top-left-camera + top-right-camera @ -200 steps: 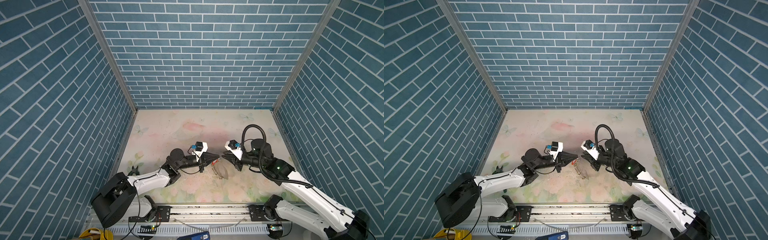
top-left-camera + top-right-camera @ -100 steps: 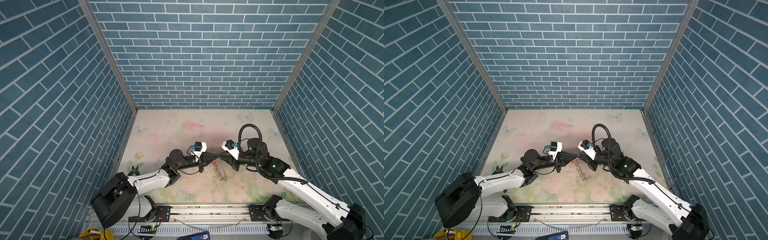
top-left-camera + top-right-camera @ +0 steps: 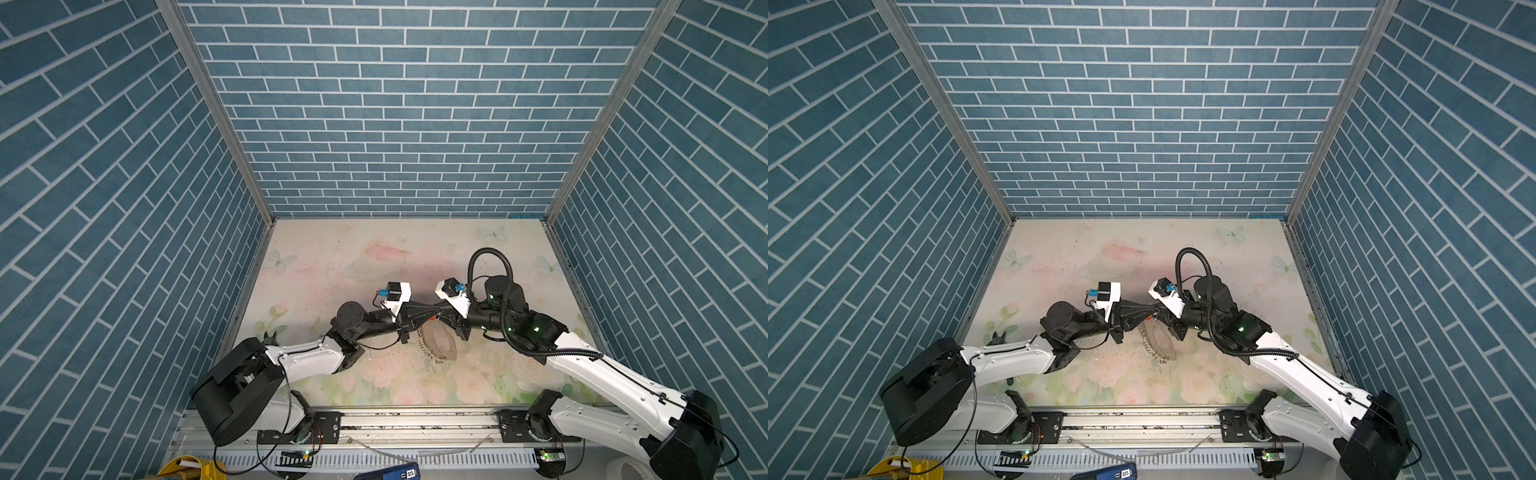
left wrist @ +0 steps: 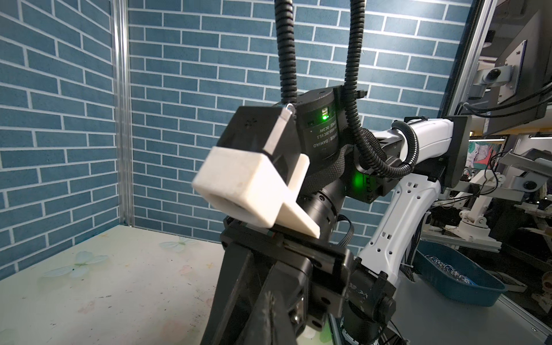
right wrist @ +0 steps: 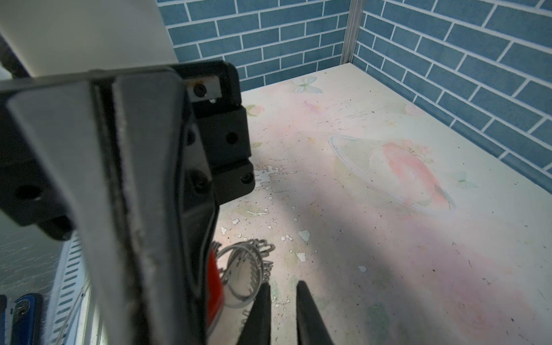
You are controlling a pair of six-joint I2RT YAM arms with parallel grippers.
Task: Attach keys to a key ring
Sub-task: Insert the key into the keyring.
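- A silver aluminium rail (image 3: 415, 419) runs along the front edge of the cell. The white-and-black left arm (image 3: 303, 361) and right arm (image 3: 602, 374) reach inward from it toward the middle of the table.
- Just past them is the key ring (image 3: 428, 351), a large thin clear hoop fringed on one side with many small silver split rings. In both top views it sits below the spot where the two grippers meet (image 3: 1148, 343). Whether it hangs clear or touches the tabletop cannot be told.
- At the hoop's far end, the small orange-red plastic key tag (image 3: 433, 319) shows as a speck between the gripper tips. In the right wrist view the key tag (image 5: 214, 286) lies tight against the side of the left gripper's fingers, with the key ring (image 5: 248, 268) just beside it.
- The left gripper (image 3: 432, 313) points at the right arm, its grey fingers (image 5: 143, 179) pressed flat together. Whether tag or hoop is pinched between them is hidden.
- The right gripper (image 5: 283, 298) faces it tip to tip. Its black fingertips (image 5: 260, 313) stand a narrow gap apart, with only bare table showing between them, close beside the hoop.
- The pale floral-print tabletop (image 3: 374, 257) stretches beyond, chipped near the ring.
- A blue brick-pattern wall (image 3: 395, 124) closes the back.
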